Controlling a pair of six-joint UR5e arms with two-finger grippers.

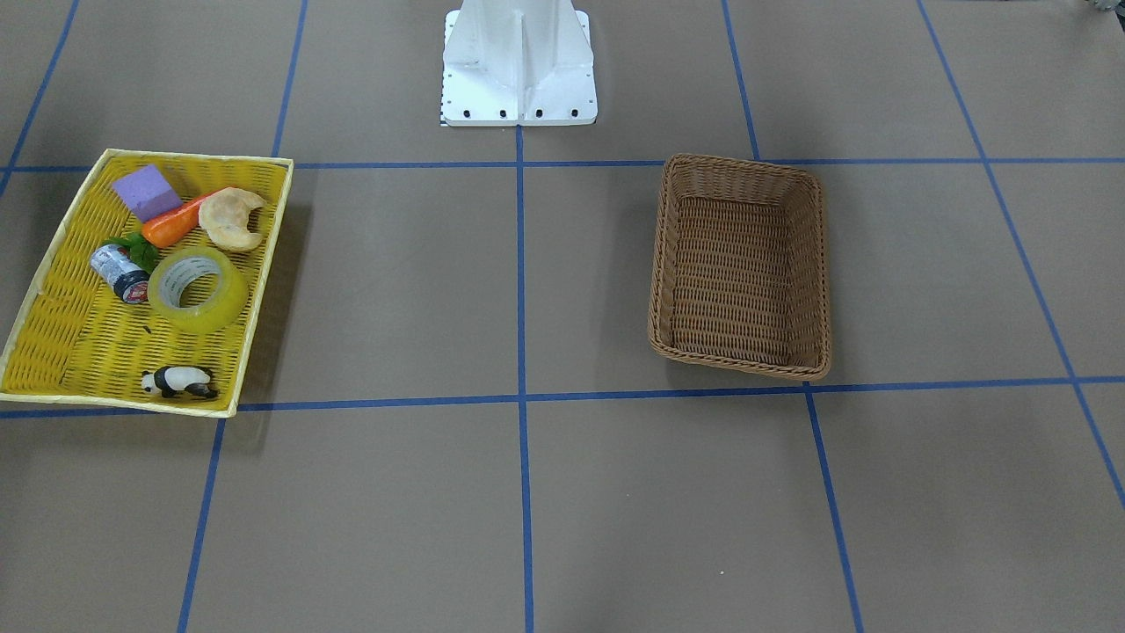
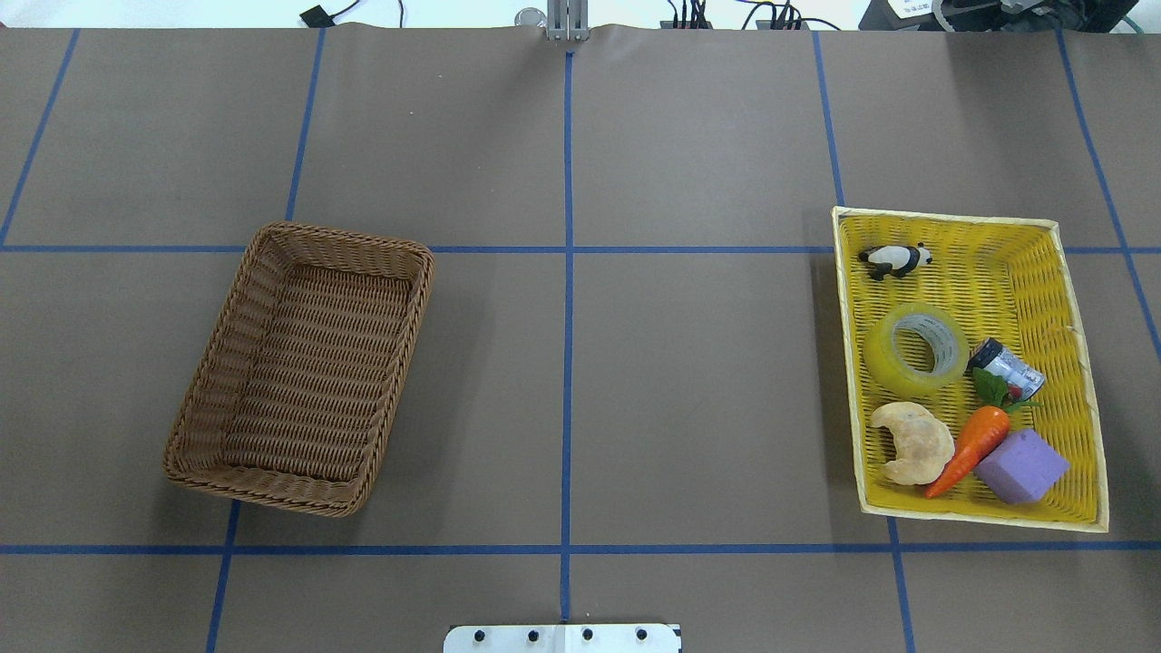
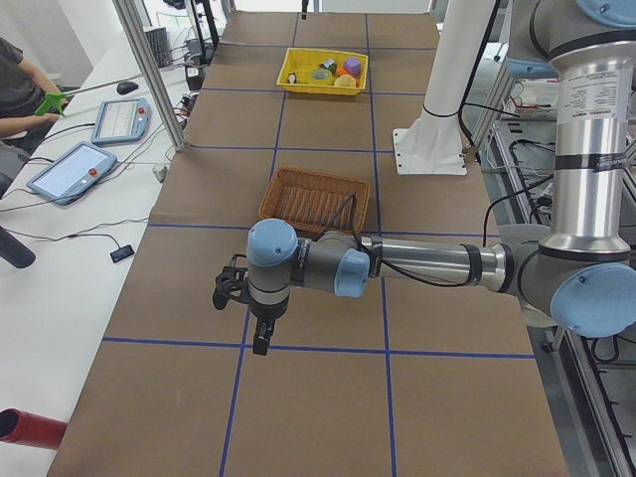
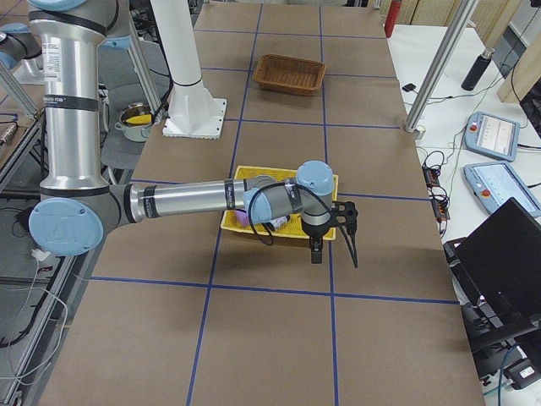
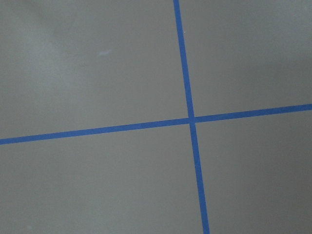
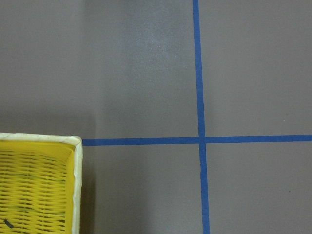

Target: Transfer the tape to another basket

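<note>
Tape (image 2: 882,355) in tray (image 2: 943,216), can (image 2: 1007,367) at its 3 o'clock; basket (image 2: 308,381) at 9. Left gripper (image 3: 260,341), right gripper (image 4: 315,254): cannot tell if spread.

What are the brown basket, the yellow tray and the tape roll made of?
The basket: matte brown woven wicker or rattan, braided rim; possibly a plastic imitation.
The yellow tray: flat woven strips, pale bound edge, probably plastic or dyed straw.
The tape: glossy translucent yellowish film on a white printed core, likely cardboard.
</note>
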